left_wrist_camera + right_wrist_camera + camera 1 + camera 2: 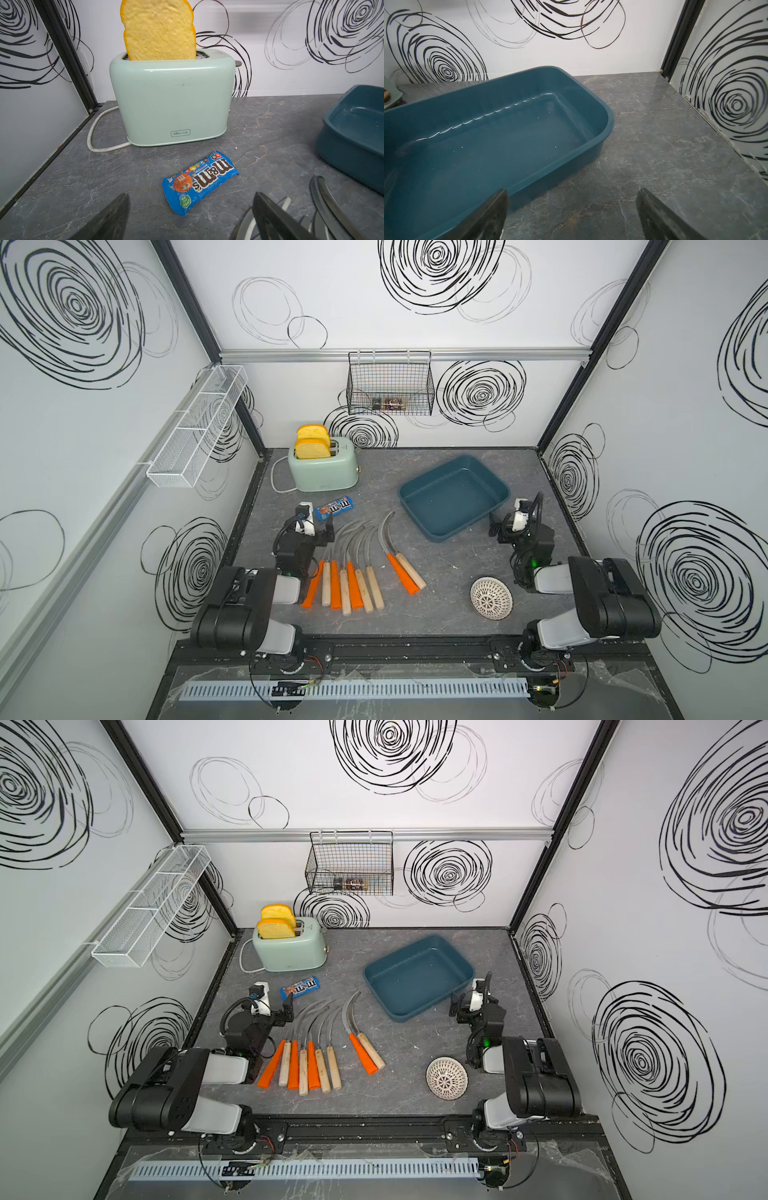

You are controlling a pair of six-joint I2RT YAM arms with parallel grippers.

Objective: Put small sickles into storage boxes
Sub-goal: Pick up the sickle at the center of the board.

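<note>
With left gripper (191, 195) and right gripper (572, 190) spread wide and empty, small sickles (353, 568) beside the left, teal tray (453, 493) beside the right, the first pickup is pending: a handle must be pinched.

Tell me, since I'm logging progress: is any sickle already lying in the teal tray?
No, the teal tray is bare inside in the right wrist view, and the sickles all lie outside it.
</note>
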